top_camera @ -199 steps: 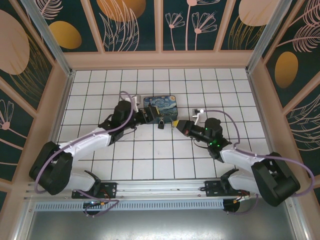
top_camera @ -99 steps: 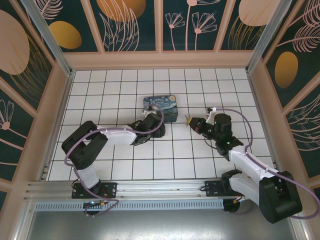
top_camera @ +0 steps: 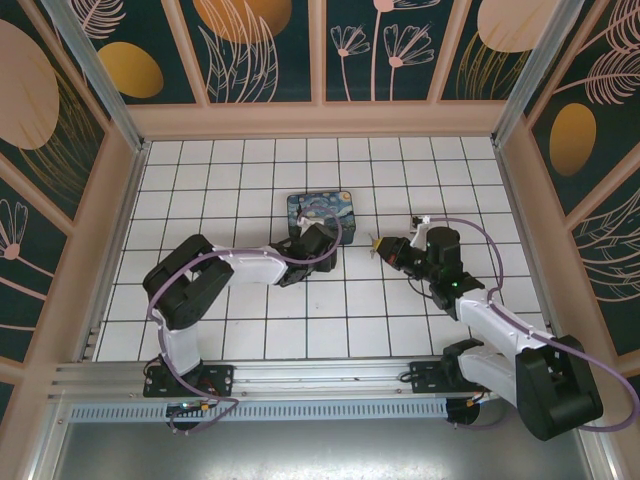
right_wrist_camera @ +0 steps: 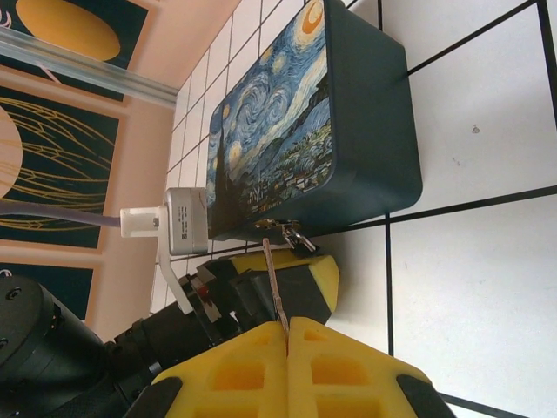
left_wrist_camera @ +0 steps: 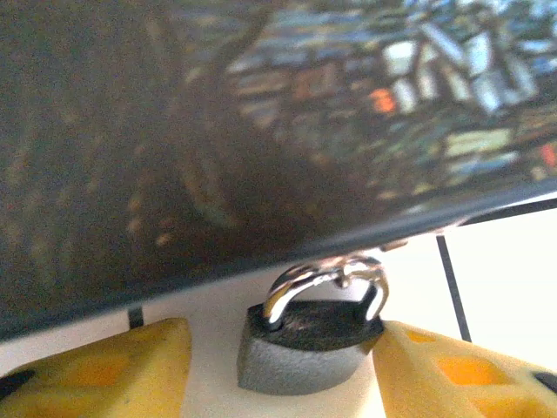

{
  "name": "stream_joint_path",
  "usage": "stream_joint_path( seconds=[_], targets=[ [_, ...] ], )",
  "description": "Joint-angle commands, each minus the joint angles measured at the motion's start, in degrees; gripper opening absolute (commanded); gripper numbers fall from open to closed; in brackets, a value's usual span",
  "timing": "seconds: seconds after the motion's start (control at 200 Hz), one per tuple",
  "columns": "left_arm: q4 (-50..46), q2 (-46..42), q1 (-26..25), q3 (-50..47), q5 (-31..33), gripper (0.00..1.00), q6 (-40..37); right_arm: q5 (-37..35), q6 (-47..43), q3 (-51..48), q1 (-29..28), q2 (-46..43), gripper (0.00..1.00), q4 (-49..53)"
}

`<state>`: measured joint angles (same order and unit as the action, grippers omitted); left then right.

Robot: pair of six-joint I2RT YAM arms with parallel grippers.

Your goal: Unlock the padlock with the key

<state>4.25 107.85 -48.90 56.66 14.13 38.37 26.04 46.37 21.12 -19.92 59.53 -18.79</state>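
"Left hand [left_wrist_camera: 283, 359] is right down at the front of that Starry Night tin box [top_camera: 320, 207], see it?"

"Yes. Its yellow fingers [left_wrist_camera: 113, 370] stand apart, one on each side of the padlock [left_wrist_camera: 309, 344]. Open, I'd say: there's bare white desk [top_camera: 250, 320] between the lock and the finger on one side. The other finger sits just beside it, maybe touching."

"And the padlock itself?"

"Small, dark grey, lying low against the desk at the box's lower edge. Its silvery shackle is hooked through a little metal clasp [left_wrist_camera: 348, 266] on the box."

"What about the right hand [right_wrist_camera: 287, 326]?"

"Closed tight on the key [right_wrist_camera: 274, 283]. The thin blade sticks straight out from between the yellow pads, pointing towards the padlock and the other hand."

"How close is it?"

"From above, the right hand hangs over the tiles beside the box, with a clear gap between the two hands."
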Motion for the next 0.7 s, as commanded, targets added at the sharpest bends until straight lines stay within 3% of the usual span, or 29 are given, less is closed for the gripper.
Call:
stream_joint_path(
  seconds=[0.0,0.14,0.525,0.696],
  targets=[
    [-1.6,1.3,-0.7,2.2,2.0,0.53,-0.6,1.2,-0.8,0.7,0.3,0.6,0.00,-3.0],
    [-3.2,2.1,-0.9,3.2,3.0,0.45,-0.4,1.4,-0.5,0.4,0.3,0.6,0.00,-3.3],
    [-10.0,5.4,-1.3,7.1,6.7,0.38,-0.7,1.8,-0.6,0.5,0.3,0.4,0.00,-3.6],
    [-11.0,5.0,-1.3,7.4,6.9,0.28,-0.9,1.7,-1.0,0.7,0.3,0.3,0.00,-2.8]
  ],
)
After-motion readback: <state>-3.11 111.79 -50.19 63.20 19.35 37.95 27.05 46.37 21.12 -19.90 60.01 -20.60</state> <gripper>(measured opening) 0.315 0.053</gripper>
